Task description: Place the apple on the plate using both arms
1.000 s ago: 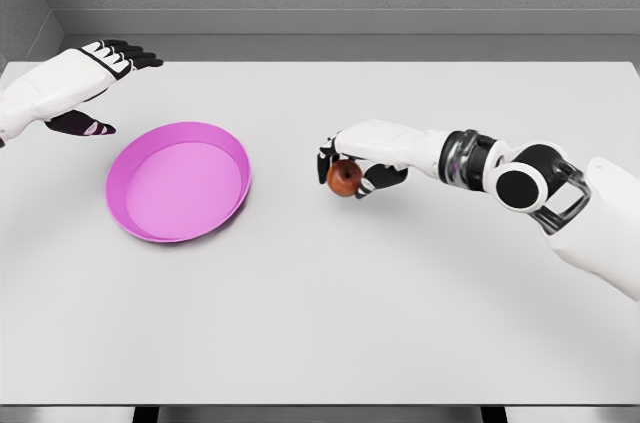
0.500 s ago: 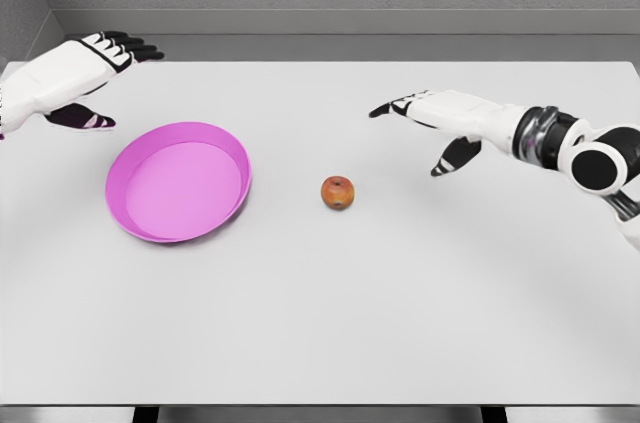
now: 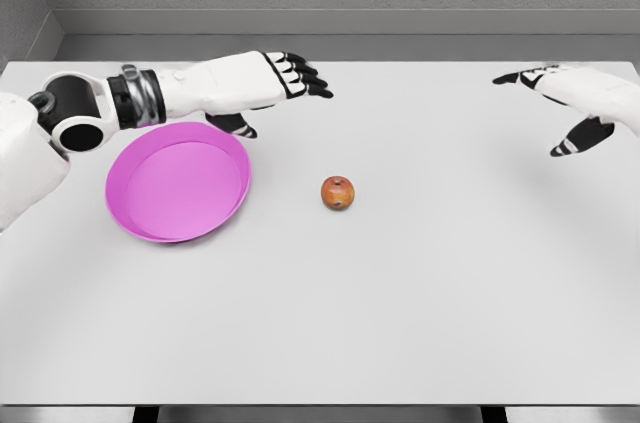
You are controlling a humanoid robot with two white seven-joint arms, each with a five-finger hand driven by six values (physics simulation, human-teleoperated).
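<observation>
apple (image 3: 339,192) loose on table (image 3: 400,303), at 3 o'clock of plate (image 3: 135,228), apart | left hand (image 3: 262,83) at apple's 11 o'clock, fingers extended, empty | right hand (image 3: 575,103) at 2 o'clock, released | risk: round apple rolls if nudged

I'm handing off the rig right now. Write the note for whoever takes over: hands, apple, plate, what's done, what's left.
Left hand: open, holding nothing, stretched out above the table behind the plate's far rim.
Right hand: open, holding nothing, at the far right edge of view.
Apple: lying loose on the table, right of the pink plate, touching neither hand.
Done: nothing is on the plate.
Left: grasp the apple, likely with the left hand, and set it on the plate.
</observation>
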